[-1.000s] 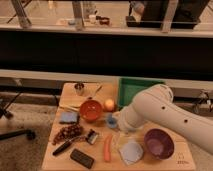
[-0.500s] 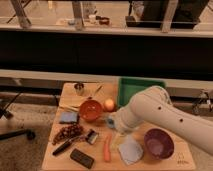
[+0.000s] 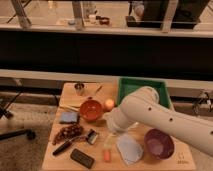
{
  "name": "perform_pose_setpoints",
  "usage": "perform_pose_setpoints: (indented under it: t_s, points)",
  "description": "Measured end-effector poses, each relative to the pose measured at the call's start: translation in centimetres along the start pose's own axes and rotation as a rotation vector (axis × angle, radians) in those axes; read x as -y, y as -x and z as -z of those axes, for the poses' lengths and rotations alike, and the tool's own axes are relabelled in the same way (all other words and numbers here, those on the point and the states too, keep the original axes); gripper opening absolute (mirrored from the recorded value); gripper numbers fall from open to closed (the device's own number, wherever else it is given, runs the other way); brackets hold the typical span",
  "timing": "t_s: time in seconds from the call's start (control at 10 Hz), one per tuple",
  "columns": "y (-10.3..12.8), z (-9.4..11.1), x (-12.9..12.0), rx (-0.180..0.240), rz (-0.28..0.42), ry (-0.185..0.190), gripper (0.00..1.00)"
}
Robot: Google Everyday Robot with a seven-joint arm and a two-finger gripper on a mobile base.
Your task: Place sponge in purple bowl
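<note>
The sponge is a small light-blue pad lying on the wooden table at the left, just left of the orange-red bowl. The purple bowl stands at the front right, empty. My white arm comes in from the right across the table. Its gripper hangs at the arm's end over the table's middle, between the two bowls, right of the sponge and apart from it. Nothing shows in it.
A grey-blue cloth lies left of the purple bowl. A black block, a carrot, a brush and grapes lie at the front left. A green tray, a metal cup and an orange fruit are behind.
The arm's end has moved a little left and down toward the table's middle, covering a small blue thing that showed there before. The sponge and bowls have not moved.
</note>
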Motion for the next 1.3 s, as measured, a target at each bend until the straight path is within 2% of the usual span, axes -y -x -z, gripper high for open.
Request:
perform_pose_setpoints:
  t_s: [0.2,0.4,0.7,1.3]
  points:
    - [1.3,-0.7,-0.2,0.001,0.005,0.002,0.80]
    - [3.6,-1.6,-0.7,0.001,0.021,0.004,0.80]
    - [5.3,-1.8,-0.8,-0.002,0.016,-0.013,0.80]
    - [7.2,-2.5,-0.2,-0.002,-0.003,-0.042,0.80]
